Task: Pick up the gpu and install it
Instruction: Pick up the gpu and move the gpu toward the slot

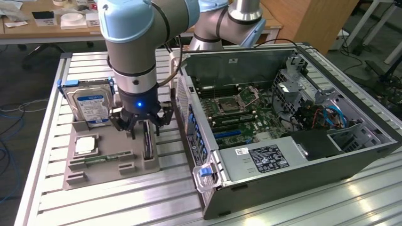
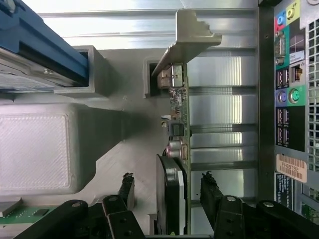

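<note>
The open computer case [image 1: 295,117] lies on the table [image 1: 94,207], at the exterior view's right. Just beside it is the gray holder tray [image 1: 100,172]. The gpu [image 1: 148,146] stands on its long edge in a slot of this tray, not yet lifted.

I judge this card light and stiff but fragile, a thin board with small parts on one face. So I would take it by the flat faces near the middle, not by the metal bracket [image 2: 192,35].

My gripper [image 1: 144,132] hangs over it, released. From the wrist view I learn that the fingers [image 2: 127,186] stand one on each side of the card, with gaps. The exterior view gives me the motherboard [image 1: 238,113] inside the case.
</note>
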Controlling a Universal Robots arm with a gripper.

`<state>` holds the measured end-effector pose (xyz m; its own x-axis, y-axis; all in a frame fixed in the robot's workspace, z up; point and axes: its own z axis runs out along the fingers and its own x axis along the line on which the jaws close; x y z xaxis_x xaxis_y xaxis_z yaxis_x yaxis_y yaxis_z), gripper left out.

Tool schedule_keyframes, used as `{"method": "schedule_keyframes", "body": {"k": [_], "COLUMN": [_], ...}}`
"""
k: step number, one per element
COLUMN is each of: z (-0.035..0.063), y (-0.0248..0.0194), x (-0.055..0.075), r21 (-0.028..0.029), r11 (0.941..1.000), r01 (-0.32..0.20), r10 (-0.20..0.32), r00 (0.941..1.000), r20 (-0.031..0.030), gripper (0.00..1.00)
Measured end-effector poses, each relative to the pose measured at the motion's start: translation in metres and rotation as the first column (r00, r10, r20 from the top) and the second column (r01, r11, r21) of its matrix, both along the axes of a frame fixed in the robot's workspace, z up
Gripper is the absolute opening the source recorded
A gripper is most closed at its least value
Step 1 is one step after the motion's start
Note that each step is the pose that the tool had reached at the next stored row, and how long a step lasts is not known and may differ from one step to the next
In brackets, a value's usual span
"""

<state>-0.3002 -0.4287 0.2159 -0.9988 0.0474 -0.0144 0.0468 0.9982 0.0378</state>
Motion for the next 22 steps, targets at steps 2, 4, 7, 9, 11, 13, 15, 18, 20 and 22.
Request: {"method": "schedule_keyframes", "body": {"k": [2,4,7,9,11,13,15,18,20,22], "z": [-0.0034,-0.0056,-0.0057,-0.0058,-0.0058,-0.0058,-0.0058,-0.0058,-0.0058,-0.0058], "y": [0.0001,0.0001,0.0001,0.0001,0.0001,0.0001,0.0002,0.0001,0.0001,0.0001], "x": [-0.0001,-0.0001,-0.0001,-0.0001,-0.0001,-0.0001,0.0006,0.0016,0.0023,0.0024], "r21": [0.0,0.0,-0.0001,0.0,0.0,-0.0001,0.0,-0.0002,-0.0002,-0.0003], "r11": [1.0,0.9999,0.9999,0.9999,0.9999,0.9999,0.9999,0.9999,0.9999,0.9999], "r01": [-0.006,-0.011,-0.011,-0.011,-0.011,-0.011,-0.011,-0.011,-0.011,-0.011], "r10": [0.006,0.011,0.011,0.011,0.011,0.011,0.011,0.011,0.011,0.011], "r00": [1.0,0.9999,0.9999,0.9999,0.9999,0.9999,0.9999,0.9999,0.9999,0.9999], "r20": [0.0009,0.0012,0.0011,0.0012,0.0012,0.0012,0.0013,0.0012,0.0012,0.0012], "gripper": [0.65,0.65,0.65,0.65,0.64,0.56,0.55,0.48,0.48,0.47]}}
